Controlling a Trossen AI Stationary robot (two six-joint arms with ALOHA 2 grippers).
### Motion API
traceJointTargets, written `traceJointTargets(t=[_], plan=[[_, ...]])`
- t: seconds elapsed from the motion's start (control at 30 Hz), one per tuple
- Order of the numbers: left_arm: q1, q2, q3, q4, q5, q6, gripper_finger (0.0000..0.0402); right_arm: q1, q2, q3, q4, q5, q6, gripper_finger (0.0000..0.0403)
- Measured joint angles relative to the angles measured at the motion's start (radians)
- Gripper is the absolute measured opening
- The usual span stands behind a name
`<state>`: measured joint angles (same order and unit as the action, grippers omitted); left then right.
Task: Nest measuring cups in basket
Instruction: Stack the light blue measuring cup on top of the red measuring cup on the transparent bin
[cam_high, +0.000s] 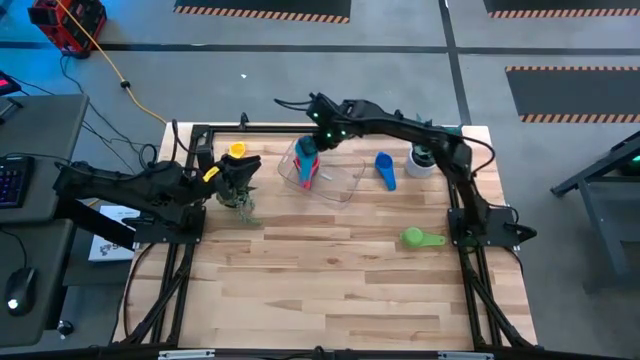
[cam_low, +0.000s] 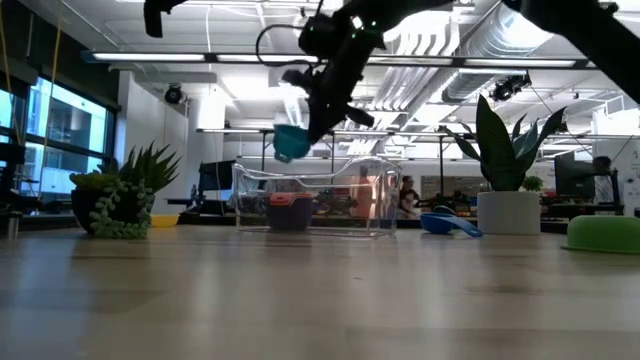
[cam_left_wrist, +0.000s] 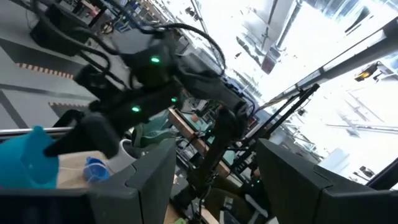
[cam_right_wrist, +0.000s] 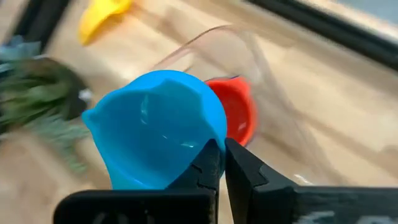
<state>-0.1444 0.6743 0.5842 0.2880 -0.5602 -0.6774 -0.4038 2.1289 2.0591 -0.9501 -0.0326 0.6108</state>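
Note:
My right gripper (cam_high: 312, 138) is shut on a light blue measuring cup (cam_right_wrist: 155, 124) and hangs over the left end of the clear basket (cam_high: 335, 180). A red cup (cam_right_wrist: 235, 107) lies in the basket below it, on a dark one (cam_low: 290, 215). A blue cup (cam_high: 385, 170), a green cup (cam_high: 421, 238) and a yellow cup (cam_high: 236, 151) rest on the table. My left gripper (cam_left_wrist: 214, 186) is open and raised at the table's left edge, holding nothing. My right gripper pinches the light blue cup at the edge of its bowl (cam_right_wrist: 210, 144) between its two fingertips; the fingers cover what lies between them. The fingers slant down from the table's right and far side. The cup hangs tilted below them (cam_low: 292, 143), clear of the basket.
A potted green plant (cam_high: 238, 192) stands left of the basket, close to the left arm. A white pot with a plant (cam_high: 422, 160) stands at the far right. The near half of the wooden table (cam_high: 330, 290) holds only the green cup at its right.

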Motion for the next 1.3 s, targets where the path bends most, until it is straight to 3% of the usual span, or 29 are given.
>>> traceJointTargets(t=[0.4, 0.57, 1.3], plan=[[0.0, 0.0, 0.0, 0.002, -0.002, 0.0, 0.0215, 0.008, 0.111, 0.028, -0.026, 0.003, 0.044, 0.0], [0.0, 0.0, 0.0, 0.002, -0.002, -0.001, 0.0215, 0.011, 0.112, 0.028, -0.011, 0.06, 0.045, 0.0], [0.0, 0.0, 0.0, 0.01, -0.006, -0.002, 0.0215, 0.038, 0.135, 0.027, -0.006, 0.008, -0.03, 0.0012]])
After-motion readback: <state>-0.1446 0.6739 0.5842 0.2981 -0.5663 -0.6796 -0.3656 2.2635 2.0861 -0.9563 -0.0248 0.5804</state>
